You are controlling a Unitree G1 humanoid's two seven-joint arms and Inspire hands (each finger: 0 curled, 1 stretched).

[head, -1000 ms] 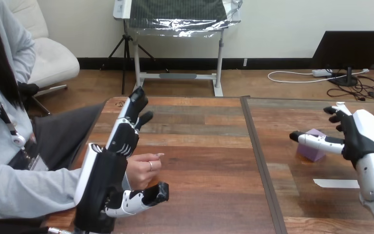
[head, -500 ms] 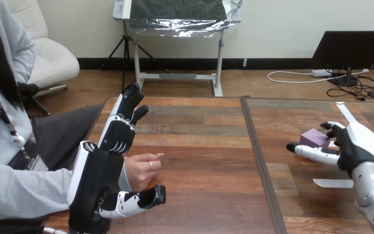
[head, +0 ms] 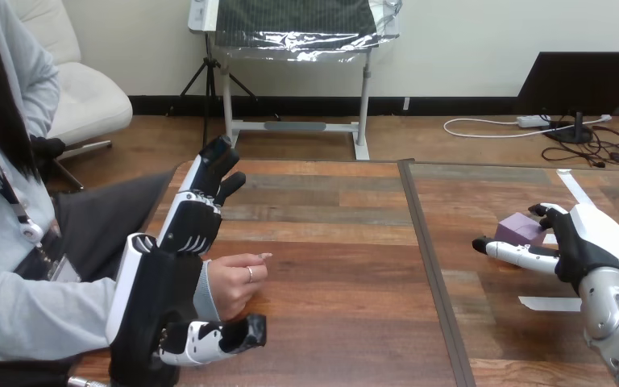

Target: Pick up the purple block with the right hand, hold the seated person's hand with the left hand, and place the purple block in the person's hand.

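Showing a robot's hands over a wooden plank table (head: 330,242), one at a person's hand (head: 232,282), one at a small purple block (head: 518,227).
Near the table's right edge the block rests on the wood with the right hand (head: 584,238) partly around it; whether it grips cannot be told. By the left edge the left hand (head: 161,290) is spread, fingers straight, thumb out beneath the person's hand. A plain white strip (head: 544,304) lies near the right hand.

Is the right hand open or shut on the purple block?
Open: the right hand straddles the purple block, thumb straight in front, fingertips behind; no pinch shows.
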